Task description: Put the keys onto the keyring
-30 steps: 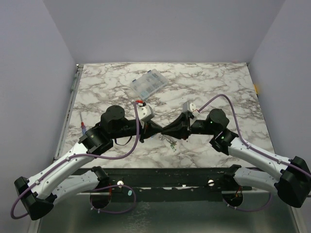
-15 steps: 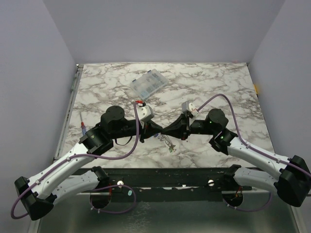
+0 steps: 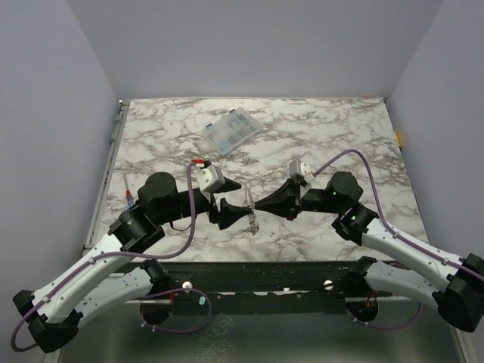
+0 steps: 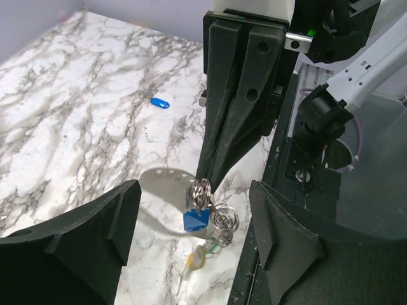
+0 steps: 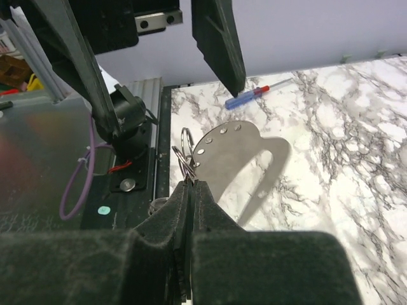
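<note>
Since the earlier frame the left gripper (image 3: 225, 211) had been drawn back and spread wide, empty, while the keyring (image 5: 226, 149), keys (image 4: 196, 220) dangling, was held clamped in the right gripper (image 3: 259, 205) above the table (image 3: 340, 136).

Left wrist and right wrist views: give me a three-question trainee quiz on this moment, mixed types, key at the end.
1. True or false: the left gripper stands open and holds nothing.
2. What pinches the keyring? A. the left gripper B. the right gripper C. nothing, it lies loose
3. What colour is the key head hanging just under the keyring?
Key: 1 true; 2 B; 3 blue.
</note>
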Robot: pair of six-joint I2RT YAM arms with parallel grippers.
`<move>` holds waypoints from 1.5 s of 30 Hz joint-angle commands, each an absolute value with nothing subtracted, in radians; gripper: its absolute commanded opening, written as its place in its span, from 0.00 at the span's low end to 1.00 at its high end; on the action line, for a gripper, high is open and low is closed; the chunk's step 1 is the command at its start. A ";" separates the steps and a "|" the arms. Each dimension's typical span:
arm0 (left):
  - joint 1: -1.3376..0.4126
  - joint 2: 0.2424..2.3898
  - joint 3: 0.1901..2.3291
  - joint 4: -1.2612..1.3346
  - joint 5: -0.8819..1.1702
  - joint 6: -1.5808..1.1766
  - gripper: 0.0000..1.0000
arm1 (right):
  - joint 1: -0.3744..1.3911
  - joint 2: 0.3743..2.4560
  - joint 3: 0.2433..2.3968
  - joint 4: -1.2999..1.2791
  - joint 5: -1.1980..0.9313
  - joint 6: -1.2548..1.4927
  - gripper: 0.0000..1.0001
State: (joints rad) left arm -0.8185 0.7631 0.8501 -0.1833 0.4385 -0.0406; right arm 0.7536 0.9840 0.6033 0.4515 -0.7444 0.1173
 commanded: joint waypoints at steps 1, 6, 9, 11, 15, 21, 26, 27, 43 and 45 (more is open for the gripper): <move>-0.821 0.713 0.863 -0.249 0.377 -0.015 0.72 | 0.760 0.944 0.634 0.384 -0.671 0.071 0.01; -0.822 0.736 0.904 -0.327 0.385 0.020 0.60 | 0.762 0.922 0.660 0.297 -0.538 0.036 0.01; -0.822 0.752 0.928 -0.345 0.423 0.014 0.53 | 0.763 0.927 0.688 0.228 -0.449 0.047 0.01; -0.822 0.764 0.932 -0.345 0.452 0.005 0.49 | 0.764 0.928 0.695 0.199 -0.443 0.062 0.01; -0.821 0.827 0.935 -0.311 0.492 -0.037 0.41 | 0.763 0.911 0.678 0.183 -0.504 0.073 0.01; -0.822 0.911 0.919 -0.209 0.544 -0.097 0.34 | 0.764 0.882 0.670 0.201 -0.613 0.087 0.01; -0.821 0.910 0.904 -0.136 0.577 -0.113 0.34 | 0.763 0.867 0.686 0.197 -0.691 0.092 0.01; -0.822 0.908 0.901 -0.127 0.577 -0.114 0.34 | 0.764 0.864 0.688 0.196 -0.703 0.093 0.01; -0.821 0.874 0.867 -0.090 0.622 -0.120 0.43 | 0.764 0.813 0.673 0.307 -0.668 0.166 0.01; -0.822 0.858 0.859 -0.082 0.623 -0.126 0.47 | 0.763 0.812 0.665 0.330 -0.673 0.180 0.01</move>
State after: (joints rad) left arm -0.8185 0.9001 0.8810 -0.1215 0.5808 -0.1127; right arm 0.7582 0.8265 0.6647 0.2417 -0.6910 0.1394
